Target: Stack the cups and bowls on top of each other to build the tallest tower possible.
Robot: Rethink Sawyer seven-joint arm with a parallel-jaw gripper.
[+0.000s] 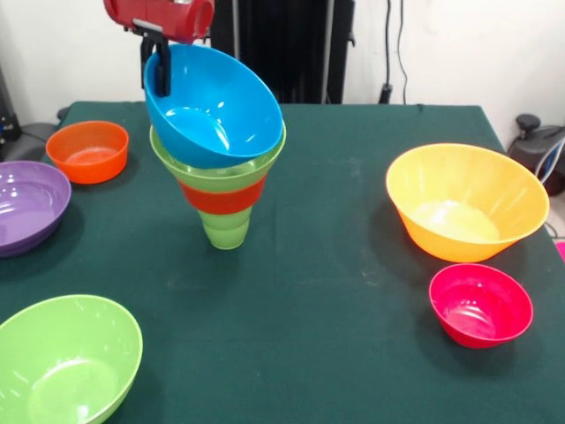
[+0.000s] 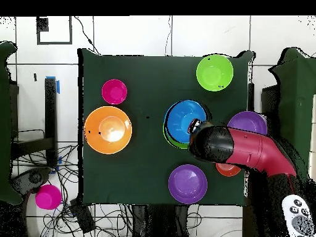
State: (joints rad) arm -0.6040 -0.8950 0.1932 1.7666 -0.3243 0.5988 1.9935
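Green table [image 1: 353,177], gripper [image 1: 155,64] grasping tilted blue bowl [image 1: 216,110] rim atop tower [image 1: 225,199], open cloth around.

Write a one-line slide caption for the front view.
Sawyer's pincer grips the rim of a tilted blue bowl atop the tower, with loose bowls around it on the green table.

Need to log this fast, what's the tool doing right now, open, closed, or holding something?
Tool: closed on the rim of the blue bowl, which sits tilted atop the tower.
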